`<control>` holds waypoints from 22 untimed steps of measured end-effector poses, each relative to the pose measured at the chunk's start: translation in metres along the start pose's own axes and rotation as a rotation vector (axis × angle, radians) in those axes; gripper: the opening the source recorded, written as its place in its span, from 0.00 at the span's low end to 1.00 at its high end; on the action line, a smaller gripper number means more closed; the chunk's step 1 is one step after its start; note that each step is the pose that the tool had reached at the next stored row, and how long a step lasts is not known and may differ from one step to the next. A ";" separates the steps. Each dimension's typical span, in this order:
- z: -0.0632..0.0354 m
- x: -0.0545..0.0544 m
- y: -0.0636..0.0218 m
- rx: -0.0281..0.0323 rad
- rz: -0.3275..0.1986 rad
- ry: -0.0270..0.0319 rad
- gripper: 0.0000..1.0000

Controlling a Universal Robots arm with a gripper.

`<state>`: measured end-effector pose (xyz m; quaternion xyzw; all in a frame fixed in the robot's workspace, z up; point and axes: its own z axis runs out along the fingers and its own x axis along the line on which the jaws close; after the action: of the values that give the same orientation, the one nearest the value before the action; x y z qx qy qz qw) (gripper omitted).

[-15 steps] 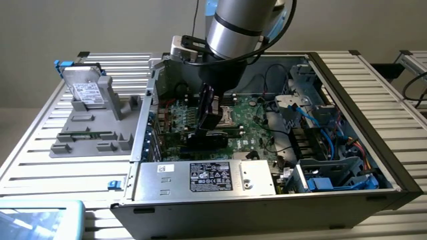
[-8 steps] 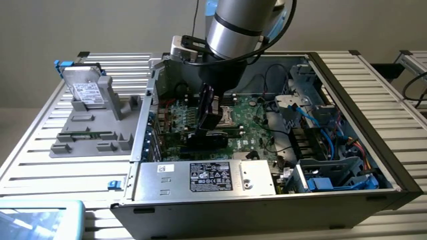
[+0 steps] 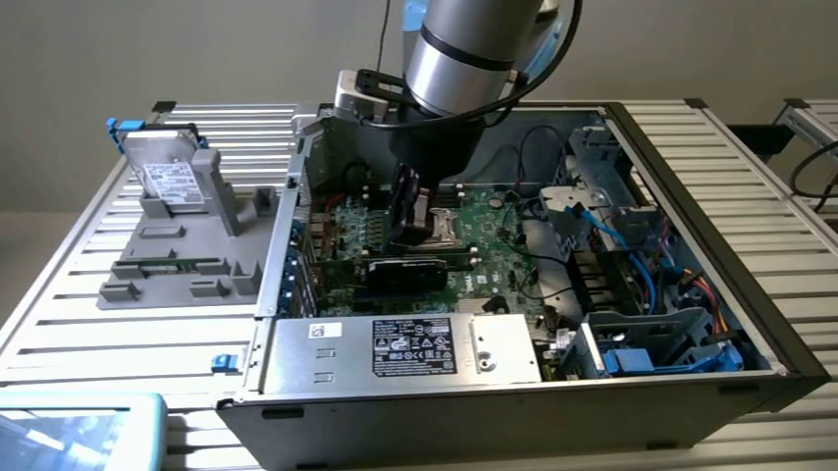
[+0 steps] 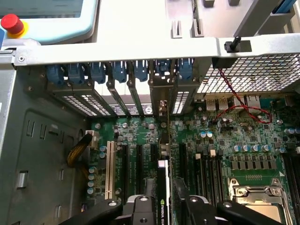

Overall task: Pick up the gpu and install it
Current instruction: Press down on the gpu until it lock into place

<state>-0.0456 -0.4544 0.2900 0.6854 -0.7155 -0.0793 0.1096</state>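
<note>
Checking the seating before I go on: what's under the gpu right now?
Under the gpu, standing edge-on between the hand's open fingers, lies the green motherboard with its black expansion slots. The card's own lower edge and the slot directly beneath are covered.

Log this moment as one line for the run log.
stage: gpu install | hand: astride gpu | gpu: on edge over motherboard slots | place: inside computer case

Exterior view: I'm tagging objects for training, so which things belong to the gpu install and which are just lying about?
In the job: gpu, standing edge-on over the motherboard; gripper at the gpu; computer case.
Lying about: hard drive; grey holder; teach pendant.
</note>
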 end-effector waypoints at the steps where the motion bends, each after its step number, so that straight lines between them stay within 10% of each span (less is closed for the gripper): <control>1: -0.0001 0.000 0.0002 0.0153 0.001 -0.0005 0.26; 5: 0.0006 0.000 0.0022 0.0865 0.003 -0.0042 0.12; 9: 0.0028 0.000 0.0085 0.1451 0.005 -0.0072 0.12; 22: 0.0115 0.001 0.0380 0.1985 0.007 -0.0096 0.12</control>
<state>-0.0853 -0.4539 0.2890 0.6899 -0.7228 -0.0109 0.0380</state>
